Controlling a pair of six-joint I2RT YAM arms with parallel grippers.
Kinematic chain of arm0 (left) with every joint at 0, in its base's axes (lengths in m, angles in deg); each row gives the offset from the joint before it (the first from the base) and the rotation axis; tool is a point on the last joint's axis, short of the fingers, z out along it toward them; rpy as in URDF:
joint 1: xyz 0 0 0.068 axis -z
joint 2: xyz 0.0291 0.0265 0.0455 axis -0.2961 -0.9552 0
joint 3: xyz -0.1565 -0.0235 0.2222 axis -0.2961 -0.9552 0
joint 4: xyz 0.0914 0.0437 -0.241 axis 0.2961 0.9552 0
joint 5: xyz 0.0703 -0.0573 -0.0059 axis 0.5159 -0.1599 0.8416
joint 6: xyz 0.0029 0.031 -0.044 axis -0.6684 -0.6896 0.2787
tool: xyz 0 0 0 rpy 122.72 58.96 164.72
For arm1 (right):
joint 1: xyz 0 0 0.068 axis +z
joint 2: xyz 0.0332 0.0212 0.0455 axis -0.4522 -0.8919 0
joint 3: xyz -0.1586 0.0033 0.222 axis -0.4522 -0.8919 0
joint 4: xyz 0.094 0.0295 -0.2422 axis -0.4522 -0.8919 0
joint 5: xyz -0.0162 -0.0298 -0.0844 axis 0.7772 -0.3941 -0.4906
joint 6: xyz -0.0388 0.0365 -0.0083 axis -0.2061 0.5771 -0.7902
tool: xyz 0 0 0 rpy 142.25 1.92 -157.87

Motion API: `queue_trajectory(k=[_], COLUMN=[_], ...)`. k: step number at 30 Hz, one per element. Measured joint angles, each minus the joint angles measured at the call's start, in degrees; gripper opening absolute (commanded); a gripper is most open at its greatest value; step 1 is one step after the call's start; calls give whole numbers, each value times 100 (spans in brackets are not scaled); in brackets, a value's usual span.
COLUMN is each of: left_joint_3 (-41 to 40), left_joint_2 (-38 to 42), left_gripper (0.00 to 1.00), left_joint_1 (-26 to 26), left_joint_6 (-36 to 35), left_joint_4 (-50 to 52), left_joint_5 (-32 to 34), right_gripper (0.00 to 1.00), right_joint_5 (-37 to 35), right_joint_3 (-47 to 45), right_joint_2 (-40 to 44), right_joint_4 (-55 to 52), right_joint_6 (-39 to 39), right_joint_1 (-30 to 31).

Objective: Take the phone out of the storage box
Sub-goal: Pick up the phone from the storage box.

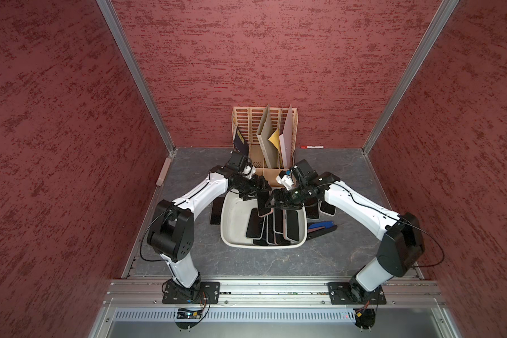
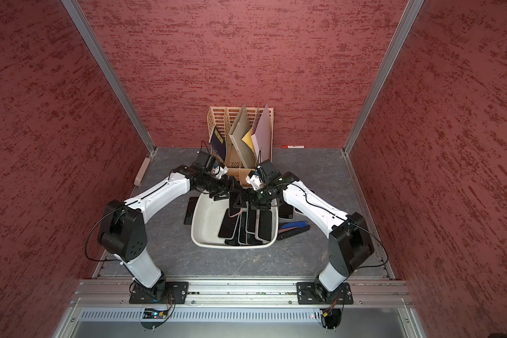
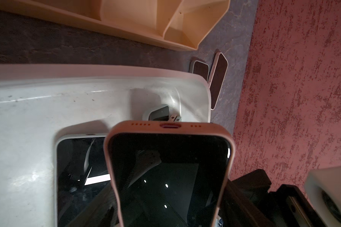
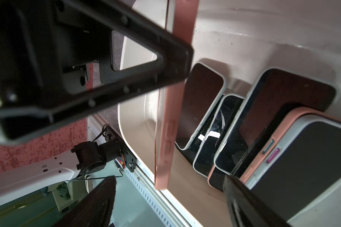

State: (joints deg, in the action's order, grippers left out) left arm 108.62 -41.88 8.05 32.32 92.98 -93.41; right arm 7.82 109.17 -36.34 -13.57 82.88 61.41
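The left tool gripped the pink phone and held it up, tilted, over the far end of the storage box. The right tool was open. In the right wrist view it had one finger on each side of the pink phone's low end, and neither finger touched it. The other phones lay in a pile along one side of the box. The box sat on the grey table.
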Motion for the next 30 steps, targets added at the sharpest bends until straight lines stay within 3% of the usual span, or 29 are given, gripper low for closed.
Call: queue_trajectory(k=[7,16,25,26,30], left_joint_3=[26,216,216,214,149], left_joint_2=[2,9,48,81,378], left_gripper=[73,73,95,100,100], left_joint_1=[284,374,407,409,365], left_joint_6=[144,238,297,297,400], left_joint_4=[92,111,48,26,-223], left_joint_5=[-17,-22,-155,-181,-343], right_gripper=[71,33,0,0,0], right_joint_5=[-140,-372,-431,-459,-564], right_joint_3=[68,114,-24,-74,-262], right_joint_2=[-179,-212,-70,-15,216], right_joint_4=[81,129,291,321,365], right_joint_6=[101,238,487,498,599], right_joint_1=[22,52,66,66,63])
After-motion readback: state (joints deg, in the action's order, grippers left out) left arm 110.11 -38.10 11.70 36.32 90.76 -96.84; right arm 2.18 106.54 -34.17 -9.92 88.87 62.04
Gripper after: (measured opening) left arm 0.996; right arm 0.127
